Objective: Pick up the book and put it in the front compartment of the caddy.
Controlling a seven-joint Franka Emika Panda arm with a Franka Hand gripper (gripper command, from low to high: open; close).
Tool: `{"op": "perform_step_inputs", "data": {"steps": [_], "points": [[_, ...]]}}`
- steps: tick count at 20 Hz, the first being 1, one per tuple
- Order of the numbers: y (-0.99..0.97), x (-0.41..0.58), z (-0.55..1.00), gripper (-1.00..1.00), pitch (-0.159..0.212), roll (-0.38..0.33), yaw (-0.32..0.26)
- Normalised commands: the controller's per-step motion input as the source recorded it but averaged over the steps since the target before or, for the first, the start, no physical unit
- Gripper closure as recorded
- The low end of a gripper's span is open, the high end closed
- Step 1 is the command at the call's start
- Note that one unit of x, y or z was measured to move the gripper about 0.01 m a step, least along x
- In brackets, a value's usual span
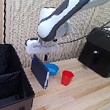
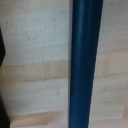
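Observation:
The book (image 1: 40, 73), thin and dark blue, stands upright on edge over the wooden table, its lower corner close to the boards. My gripper (image 1: 39, 56) is still above the book's top edge and is wide open, though the fingers are hard to make out. In the wrist view the book (image 2: 85, 65) runs as a dark blue band across the whole picture, with the table behind it and no fingers showing. The caddy (image 1: 9, 97), a black fabric bin with dividers, fills the lower part of the exterior view's left, just beside the book.
A round blue bowl (image 1: 52, 68) lies just behind the book, and a red cup (image 1: 67, 77) stands toward the exterior view's right of it. A black hard-shelled appliance (image 1: 102, 50) occupies the far side on the exterior view's right. A woven screen backs the table.

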Motion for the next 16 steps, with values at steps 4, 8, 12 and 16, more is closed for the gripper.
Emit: {"op": "perform_step_inputs", "data": {"steps": [4,8,12,16], "points": [[-0.11,0.343,-0.22,-1.0,0.0,0.0,0.002],[-0.06,0.395,-0.16,-1.0,0.01,0.0,0.0],[-0.09,0.326,-0.08,1.0,0.062,0.0,0.01],[0.0,0.146,-0.04,1.0,0.042,-0.001,0.018]]}}
